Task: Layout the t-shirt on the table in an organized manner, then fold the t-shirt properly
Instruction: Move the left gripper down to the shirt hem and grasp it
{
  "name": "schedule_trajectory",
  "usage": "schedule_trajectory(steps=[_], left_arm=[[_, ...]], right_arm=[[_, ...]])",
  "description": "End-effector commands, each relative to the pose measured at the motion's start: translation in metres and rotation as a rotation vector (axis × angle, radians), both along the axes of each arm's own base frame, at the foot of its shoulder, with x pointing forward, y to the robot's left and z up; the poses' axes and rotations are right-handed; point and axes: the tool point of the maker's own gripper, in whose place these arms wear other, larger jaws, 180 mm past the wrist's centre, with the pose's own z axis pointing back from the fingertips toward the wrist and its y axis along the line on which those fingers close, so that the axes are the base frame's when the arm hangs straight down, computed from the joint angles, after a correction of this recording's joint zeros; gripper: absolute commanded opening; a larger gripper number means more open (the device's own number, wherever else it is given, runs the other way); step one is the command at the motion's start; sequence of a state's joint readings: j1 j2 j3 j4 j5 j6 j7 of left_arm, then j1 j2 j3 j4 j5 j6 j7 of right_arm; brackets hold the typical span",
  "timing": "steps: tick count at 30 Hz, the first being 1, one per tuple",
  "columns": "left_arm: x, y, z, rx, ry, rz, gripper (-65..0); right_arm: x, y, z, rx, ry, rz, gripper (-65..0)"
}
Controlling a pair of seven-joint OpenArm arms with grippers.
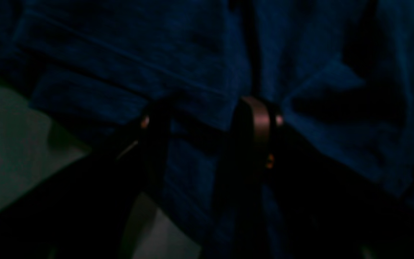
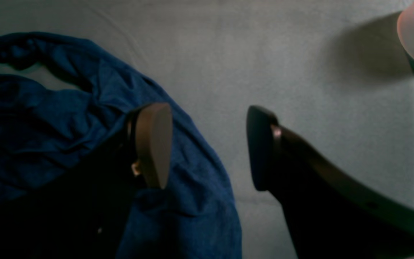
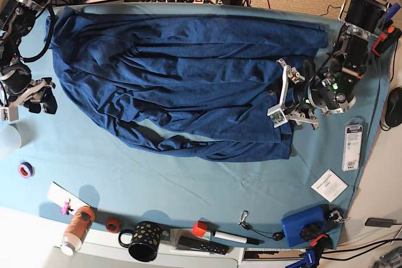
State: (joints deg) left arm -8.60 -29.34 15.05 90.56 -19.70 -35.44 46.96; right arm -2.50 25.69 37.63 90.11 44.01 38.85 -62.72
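The dark navy t-shirt [image 3: 188,73] lies spread and rumpled over the far half of the table [image 3: 157,186], with folds running across it. My left gripper [image 3: 276,98] is at the shirt's right edge. In the left wrist view its fingers [image 1: 257,118] stand apart, and a fold of the t-shirt [image 1: 102,64] lies between and under them. My right gripper [image 3: 43,106] is open beside the shirt's left edge. In the right wrist view, one finger [image 2: 153,144] hangs over the t-shirt [image 2: 41,136] and the other over the bare table [image 2: 264,54]. Nothing is between them.
Along the near edge stand a bottle [image 3: 76,227], a black mug [image 3: 146,241], a marker [image 3: 229,238] and a blue box [image 3: 304,227]. A white cup [image 3: 7,139] and a purple tape ring [image 3: 25,169] are at the left. A card [image 3: 329,185] and a packet [image 3: 353,145] lie at the right.
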Motion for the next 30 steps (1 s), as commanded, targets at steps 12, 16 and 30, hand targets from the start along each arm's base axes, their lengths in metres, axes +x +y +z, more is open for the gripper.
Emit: schedule_trajectory(steps=[12, 16, 30], left_arm=[[0.031, 0.012, 0.023, 0.016, -0.095, 0.077, -51.5], [0.032, 0.010, 0.025, 0.006, -0.093, 0.075, -51.5], [0.021, 0.000, 0.024, -0.038, -0.036, 0.041, -43.0]], right_arm=[[0.009, -0.004, 0.022, -0.019, -0.069, 0.009, -32.4], [0.009, -0.004, 0.022, -0.018, -0.070, 0.009, -32.4], [0.009, -0.004, 0.022, -0.019, -0.072, 0.009, -32.4]])
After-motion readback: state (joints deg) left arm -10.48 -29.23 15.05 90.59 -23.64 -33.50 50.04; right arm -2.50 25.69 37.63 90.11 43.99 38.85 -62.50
